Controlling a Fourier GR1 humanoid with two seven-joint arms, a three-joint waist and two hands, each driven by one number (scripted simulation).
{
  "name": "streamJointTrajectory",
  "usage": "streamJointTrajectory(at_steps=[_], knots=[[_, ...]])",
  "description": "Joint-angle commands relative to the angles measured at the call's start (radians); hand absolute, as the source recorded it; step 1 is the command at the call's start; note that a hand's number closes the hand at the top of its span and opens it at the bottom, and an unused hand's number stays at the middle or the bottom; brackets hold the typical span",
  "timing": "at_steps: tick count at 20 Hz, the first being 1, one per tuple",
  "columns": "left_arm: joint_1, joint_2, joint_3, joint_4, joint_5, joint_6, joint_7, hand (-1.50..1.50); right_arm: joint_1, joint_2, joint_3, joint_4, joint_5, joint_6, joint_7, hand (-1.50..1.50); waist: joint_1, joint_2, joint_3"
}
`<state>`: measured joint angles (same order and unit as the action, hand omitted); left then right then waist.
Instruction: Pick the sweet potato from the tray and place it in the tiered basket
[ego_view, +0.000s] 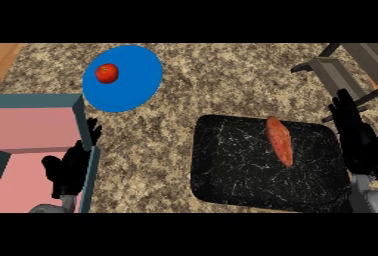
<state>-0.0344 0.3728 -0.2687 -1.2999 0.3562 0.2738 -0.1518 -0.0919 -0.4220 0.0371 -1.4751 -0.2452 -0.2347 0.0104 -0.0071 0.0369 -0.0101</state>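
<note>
Since the sweet potato (279, 141) was lying on the black tray (221, 170), in the tray's right half and running roughly top to bottom with nothing touching it, I'd say the step in hand was the reach and grab. The right robot hand (353, 131) sat just off the tray's right edge, fingers straight and apart, holding nothing and not on the potato.

To do it well, I reckon it needed to come in over the tray from that right side and close across the potato's narrow width near the middle, not the tapered ends, so it wouldn't swing. Then lift clear of the tray before heading for the tiered basket (336, 67), well to the tray's left.

The left robot hand (68, 167) rested well to the tray's left, over the pink and teal basket (37, 125), fingers relaxed and empty.
</note>
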Motion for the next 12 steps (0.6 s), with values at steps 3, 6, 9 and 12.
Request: streamJointTrajectory(at_steps=[3,6,9,12], knots=[[-0.092,0.102,0.042,-0.016,-0.086,0.04,0.057,0.0,-0.05,0.025,-0.031,-0.003,-0.081,0.079,0.006,1.5,0.003,-0.037,0.011],[-0.13,0.2,0.075,-0.027,-0.171,0.091,0.022,0.0,-0.066,0.067,-0.061,-0.025,-0.162,0.117,-0.031,1.5,0.001,-0.039,0.013],[-0.085,0.166,0.034,-0.038,-0.151,0.066,0.028,0.0,0.052,-0.054,-0.109,0.118,0.115,-0.233,0.129,-1.5,-0.019,-0.033,0.005],[-0.086,0.17,0.041,-0.055,-0.163,0.07,0.057,0.0,0.126,0.024,-0.115,-0.052,0.114,-0.347,0.169,-1.5,-0.012,-0.042,0.009]])
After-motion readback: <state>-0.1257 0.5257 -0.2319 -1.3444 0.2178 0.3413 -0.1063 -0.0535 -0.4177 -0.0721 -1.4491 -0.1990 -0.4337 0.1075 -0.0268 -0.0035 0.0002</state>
